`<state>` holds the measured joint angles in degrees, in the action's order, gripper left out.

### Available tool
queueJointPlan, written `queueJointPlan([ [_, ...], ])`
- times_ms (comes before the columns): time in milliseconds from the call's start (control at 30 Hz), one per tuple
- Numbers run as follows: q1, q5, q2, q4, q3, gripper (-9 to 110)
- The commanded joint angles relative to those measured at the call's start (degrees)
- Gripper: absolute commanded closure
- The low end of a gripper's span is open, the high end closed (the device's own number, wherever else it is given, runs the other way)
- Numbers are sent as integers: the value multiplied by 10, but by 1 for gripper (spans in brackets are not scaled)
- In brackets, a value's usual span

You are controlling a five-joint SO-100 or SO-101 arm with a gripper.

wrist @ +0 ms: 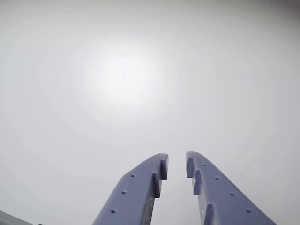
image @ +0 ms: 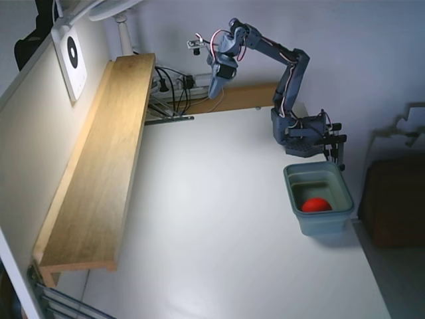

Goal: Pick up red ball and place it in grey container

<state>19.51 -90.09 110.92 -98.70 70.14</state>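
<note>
Red ball (image: 316,205) sits inside grey container (image: 319,199), at right edge of white table (image: 219,226) in fixed view, just below arm base. Gripper (wrist: 176,165) raised high over table's far side, well apart from container; wrist view shows fingers w/ narrow gap, nothing between, only blank table below.

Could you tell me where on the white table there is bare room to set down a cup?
The table is bare between the wooden shelf and the grey container holding the red ball. It is crowded only at the far edge, by the arm's base and the cables.
</note>
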Motion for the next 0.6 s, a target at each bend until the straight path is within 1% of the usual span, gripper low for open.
queueJointPlan([
  [0, 35, 1, 41, -12, 17, 101],
  [300, 91, 1, 75, -13, 48, 104],
  [567, 105, 1, 83, -13, 56, 104],
])
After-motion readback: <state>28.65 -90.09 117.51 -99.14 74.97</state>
